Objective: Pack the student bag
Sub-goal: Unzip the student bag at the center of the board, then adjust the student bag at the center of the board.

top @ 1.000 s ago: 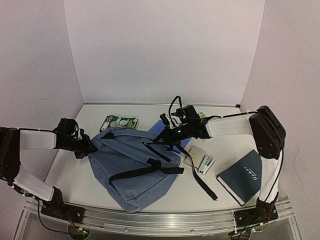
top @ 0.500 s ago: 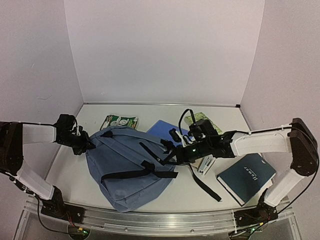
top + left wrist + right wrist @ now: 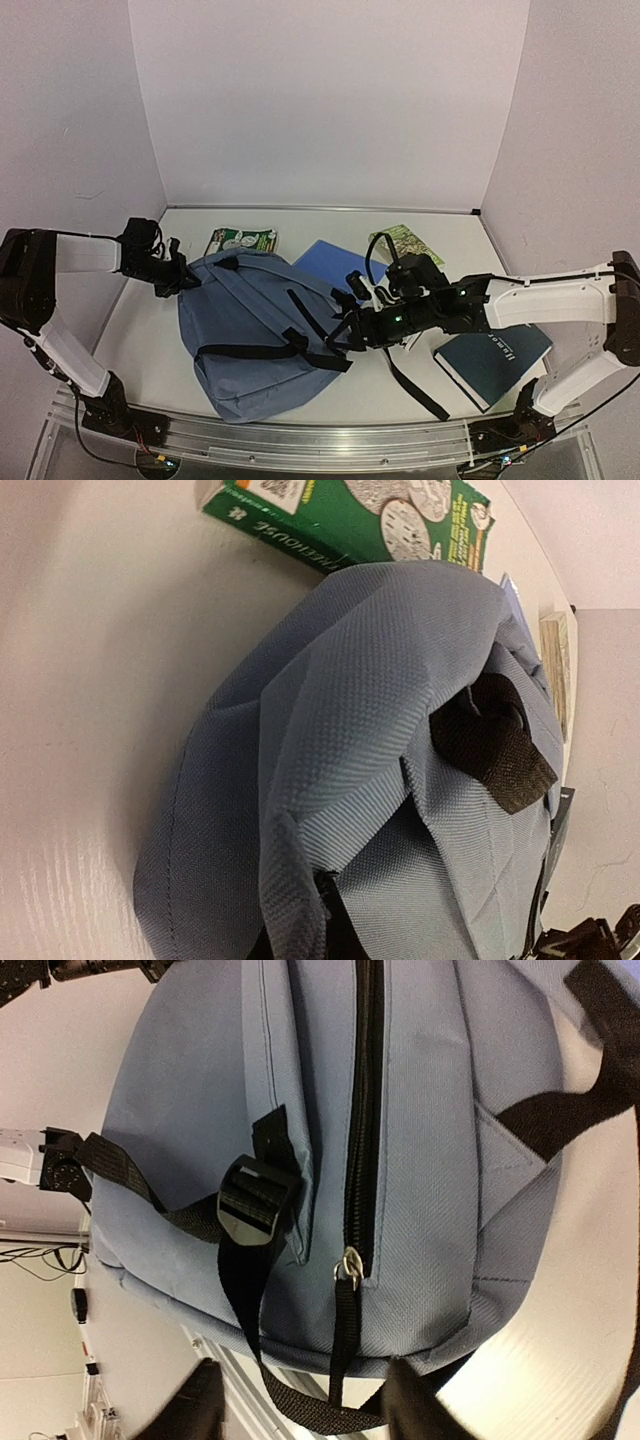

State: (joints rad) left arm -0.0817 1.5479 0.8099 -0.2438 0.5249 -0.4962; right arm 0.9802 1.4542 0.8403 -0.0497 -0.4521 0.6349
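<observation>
- The right gripper point(image 3: 310, 1405) is open. Its two fingertips stand apart on either side of the black tab hanging from the zip pull point(image 3: 347, 1265), and they clamp nothing.
- The left gripper point(image 3: 170, 272) is closed on a fold of cloth at the far left edge of the bag point(image 3: 255, 330). In the left wrist view the pinched cloth runs straight down to the fingers.
- Handling, as I judge it:
  - The bag is soft and limp and looks fairly light, so it will sag and slide rather than hold its shape.
  - One arm should pin the cloth while the other pulls.
  - The best holds are the zip pull, the carry loop point(image 3: 495, 740) and the straps point(image 3: 280, 350). Flat panels would only bunch up.
  - The weave looks grippy, not slick, and nothing about it seems fragile.
- Looks: slate-blue woven cloth with black webbing straps, a black buckle point(image 3: 255, 1200) and a black zip point(image 3: 362, 1110) that is closed down to the pull.
- Place: the bag lies flat on the table point(image 3: 140, 340), left of centre, between the two arms. A green booklet point(image 3: 240, 241) sits just behind it. A blue notebook point(image 3: 335, 262) is at its far right edge, and a dark book point(image 3: 492, 355) lies well off to the right.
</observation>
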